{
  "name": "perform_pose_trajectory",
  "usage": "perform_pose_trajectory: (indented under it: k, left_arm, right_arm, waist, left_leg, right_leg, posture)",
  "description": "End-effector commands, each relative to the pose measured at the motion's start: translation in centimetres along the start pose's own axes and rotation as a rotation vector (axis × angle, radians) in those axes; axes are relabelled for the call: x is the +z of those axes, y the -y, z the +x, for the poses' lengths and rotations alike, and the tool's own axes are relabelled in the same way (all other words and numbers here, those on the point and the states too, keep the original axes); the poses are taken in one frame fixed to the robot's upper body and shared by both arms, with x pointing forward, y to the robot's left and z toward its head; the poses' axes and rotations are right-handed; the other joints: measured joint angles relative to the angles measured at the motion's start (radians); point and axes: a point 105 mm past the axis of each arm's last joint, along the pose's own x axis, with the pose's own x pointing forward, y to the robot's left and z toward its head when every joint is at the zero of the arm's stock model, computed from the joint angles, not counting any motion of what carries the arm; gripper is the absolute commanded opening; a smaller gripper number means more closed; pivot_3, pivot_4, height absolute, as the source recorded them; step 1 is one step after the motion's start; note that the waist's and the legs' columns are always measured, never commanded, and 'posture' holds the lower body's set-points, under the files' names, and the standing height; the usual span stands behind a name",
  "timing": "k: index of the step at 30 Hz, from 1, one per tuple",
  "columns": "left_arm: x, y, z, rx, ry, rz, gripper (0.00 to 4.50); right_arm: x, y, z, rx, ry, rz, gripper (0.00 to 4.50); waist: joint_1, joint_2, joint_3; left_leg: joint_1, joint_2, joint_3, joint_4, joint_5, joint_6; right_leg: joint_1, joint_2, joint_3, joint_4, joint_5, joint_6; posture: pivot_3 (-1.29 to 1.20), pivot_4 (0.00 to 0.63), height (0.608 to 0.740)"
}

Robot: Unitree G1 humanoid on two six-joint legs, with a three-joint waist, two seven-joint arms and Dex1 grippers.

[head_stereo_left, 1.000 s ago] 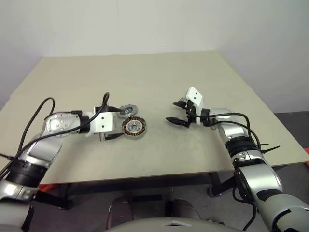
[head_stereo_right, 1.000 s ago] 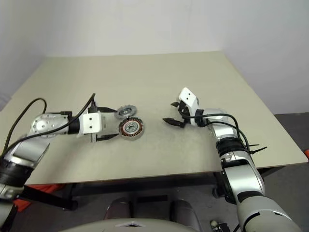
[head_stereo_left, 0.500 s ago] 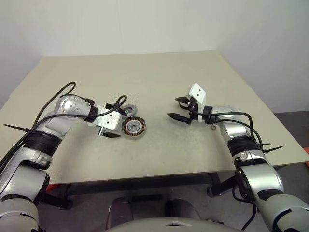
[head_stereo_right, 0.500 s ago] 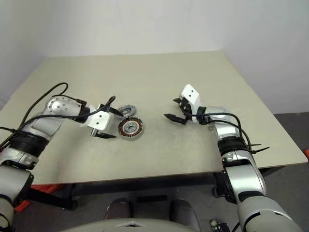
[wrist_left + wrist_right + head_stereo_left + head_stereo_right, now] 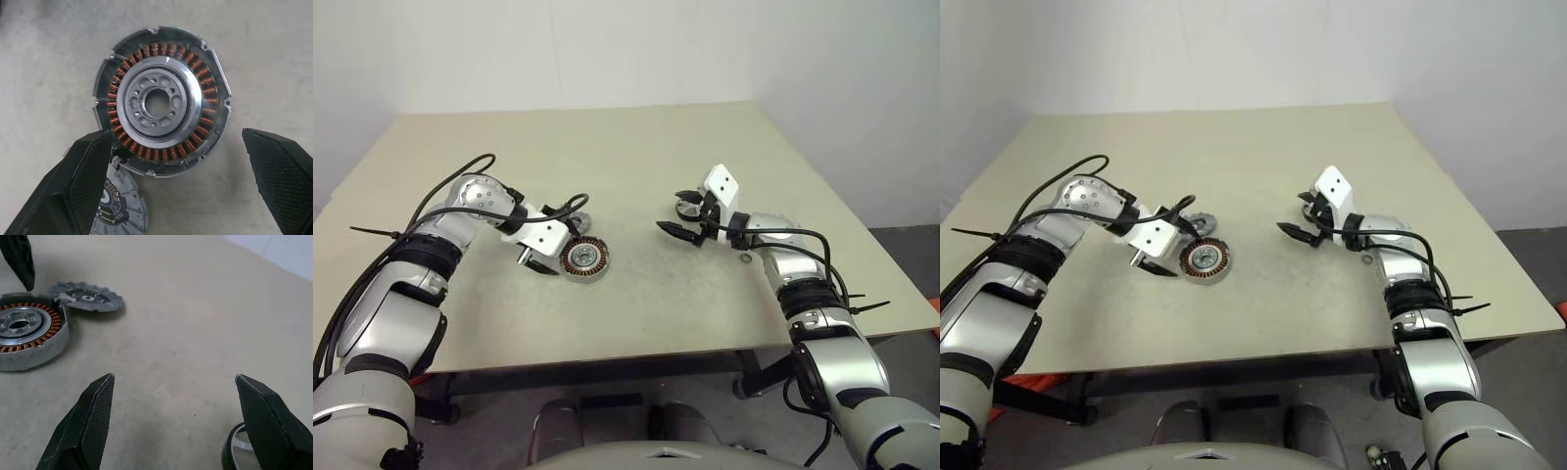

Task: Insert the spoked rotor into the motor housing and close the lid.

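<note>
Left wrist view: round, shallow grey-metal motor housing (image 5: 159, 100) flat on the beige, matte, finely speckled tabletop (image 5: 607, 147), open face up. Ring of copper-coloured windings exposed around a bright machined hub with a central bore and a circle of small holes. No spoked wheel seated over the windings; cavity judged vacant.

Progress, as judged:
- Insertion of rotor: not yet done.
- Closing of lid: not yet done.
- Nothing gripped by either arm; whole assembly sequence outstanding.

Tool state:
- Left gripper (image 5: 176, 134): black textured fingers wide apart, empty, poised over the housing and straddling its near edge; contact not discernible.
- Right gripper (image 5: 174, 377): black fingers wide apart, empty, well apart from the housing, aimed across the table toward it.

Part locations:
- Round grey lid (image 5: 88, 296) with notched, gear-like rim and dark centre: flat on the table, just beside the housing, rim apparently touching or slightly overlapping the housing edge. Dark face up.
- Small round part with dark rim and shiny silver interior (image 5: 237, 450): on the table just beside one right finger, cut off at the frame edge. Probably the spoked rotor; spokes not discernible.

Handling notes, as judgement:
- Housing: rigid metal, heavy-looking, unlikely to slide readily.
- Rotor: thin, smooth, reflective; liable to slip between hard fingers.
- Lid: thin, low profile; edge pick-up awkward on a flat surface.
</note>
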Motion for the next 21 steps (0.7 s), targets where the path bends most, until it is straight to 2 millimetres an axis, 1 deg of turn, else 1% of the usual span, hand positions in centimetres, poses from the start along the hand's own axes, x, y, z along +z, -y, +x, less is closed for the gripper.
perform_pose_trajectory:
  k: [1, 7, 15, 21]
  left_arm:
    - [0.3, -0.8, -0.4, -0.005, -0.007, 0.047, 4.45]
    - [0.4, -0.8, -0.1, -0.037, 0.000, 0.061, 4.45]
    - [0.6, -1.8, -0.2, -0.070, -0.031, 0.113, 4.45]
    - [1.3, -2.7, -1.0, -0.099, -0.037, 0.173, 4.45]
  right_arm:
    - [1.7, 0.6, -0.3, -0.036, 0.066, -0.028, 4.46]
    - [1.7, 0.7, -0.3, -0.059, 0.075, -0.021, 4.46]
    - [1.8, 0.6, -0.3, -0.082, 0.092, -0.016, 4.46]
    - [1.9, 0.7, -0.4, -0.108, 0.106, -0.011, 4.46]
  waist:
    - [0.002, 0.000, 0.000]
    - [0.004, 0.000, 0.000]
    - [0.006, 0.000, 0.000]
    - [0.008, -0.001, 0.000]
  left_leg:
    - [0.000, 0.000, 0.000, 0.000, 0.000, 0.000]
    - [0.000, 0.000, 0.000, 0.000, 0.000, 0.000]
    - [0.000, 0.000, 0.000, 0.000, 0.000, 0.000]
    - [0.000, 0.000, 0.000, 0.000, 0.000, 0.000]
  right_leg:
    - [0.000, 0.000, 0.000, 0.000, 0.000, 0.000]
    - [0.000, -0.001, 0.000, 0.000, 0.000, 0.000]
    - [0.000, -0.001, 0.000, 0.000, 0.000, 0.000]
    - [0.000, -0.001, 0.000, 0.000, 0.000, 0.000]
  posture:
    - [0.00, 0.000, 0.740]
    - [0.00, 0.000, 0.740]
    - [0.00, 0.000, 0.740]
    - [0.00, 0.000, 0.740]
